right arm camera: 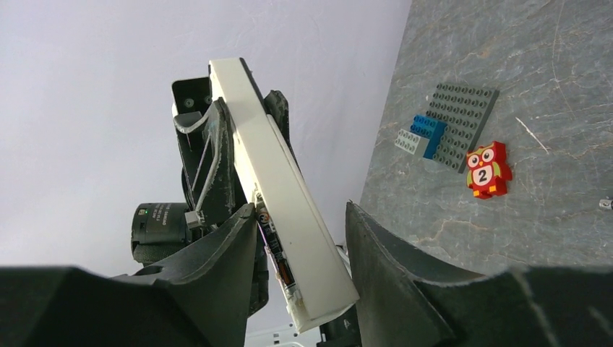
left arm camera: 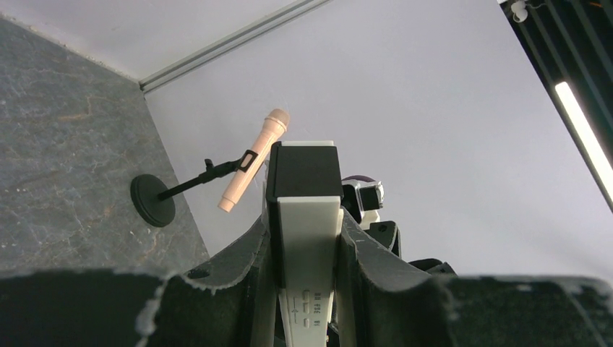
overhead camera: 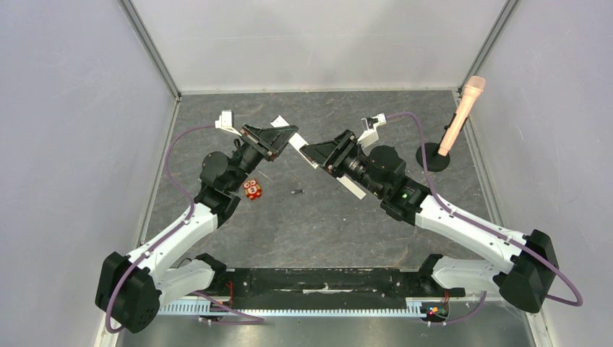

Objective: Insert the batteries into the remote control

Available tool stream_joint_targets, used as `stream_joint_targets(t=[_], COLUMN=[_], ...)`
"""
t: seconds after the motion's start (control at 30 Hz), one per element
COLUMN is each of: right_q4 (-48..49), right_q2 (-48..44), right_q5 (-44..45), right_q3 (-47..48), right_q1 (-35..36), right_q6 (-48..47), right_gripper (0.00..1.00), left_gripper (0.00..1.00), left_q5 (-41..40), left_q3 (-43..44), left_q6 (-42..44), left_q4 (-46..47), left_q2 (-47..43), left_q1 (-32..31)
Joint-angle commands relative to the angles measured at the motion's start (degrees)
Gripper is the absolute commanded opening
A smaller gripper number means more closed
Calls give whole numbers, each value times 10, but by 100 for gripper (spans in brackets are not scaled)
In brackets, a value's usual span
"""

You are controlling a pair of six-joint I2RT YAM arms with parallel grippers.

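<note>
Upper left of centre in the overhead view, my left gripper (overhead camera: 279, 137) is clenched on the remote (right arm camera: 278, 181). It holds the white bar raised off the table (overhead camera: 325, 224) and slanted toward the other arm, I judge so that arm can reach the battery bay. Just below it, a red owl toy (overhead camera: 252, 189) sits unused. At centre frame one battery (overhead camera: 295, 192) lies loose on the table, well apart from both grippers; I cannot find the second. Right of centre, my right gripper (right arm camera: 300, 211) straddles the remote's near end, a finger on each side. I cannot tell whether it has clamped. In the upper right corner a pink microphone (overhead camera: 463, 108) stands out of the way.
</note>
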Motion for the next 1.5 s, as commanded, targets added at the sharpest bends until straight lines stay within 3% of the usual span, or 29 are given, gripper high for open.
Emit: stream_joint_targets(t=[0.0, 0.17, 0.33, 0.4, 0.7, 0.97, 1.1, 1.47], right_q4=[0, 8, 19, 21, 22, -18, -28, -18], right_q2=[5, 4, -5, -10, -45, -52, -34, -3], right_q5=[-9, -11, -9, -8, -20, -16, -66, -124], right_q3=[-13, -20, -25, -21, -21, -18, -13, -21], right_q1=[0, -1, -1, -3, -20, -31, -36, -36], right_q6=[-29, -38, -42, -44, -57, -114, -143, -151], right_gripper=[35, 36, 69, 76, 87, 85, 80, 43], left_gripper=[2, 2, 2, 2, 2, 2, 2, 2], left_q5=[-33, -34, -31, -27, -18, 37, 44, 55], left_q3=[19, 21, 18, 15, -13, -6, -7, -1], left_q6=[-51, -79, -81, -77, -48, -11, -8, -13], left_q4=[-5, -28, -30, -29, -26, -29, -32, -32], left_q2=[-17, -18, -17, -17, -25, -19, -18, -7], left_q1=[-1, -1, -1, -1, 0, 0, 0, 1])
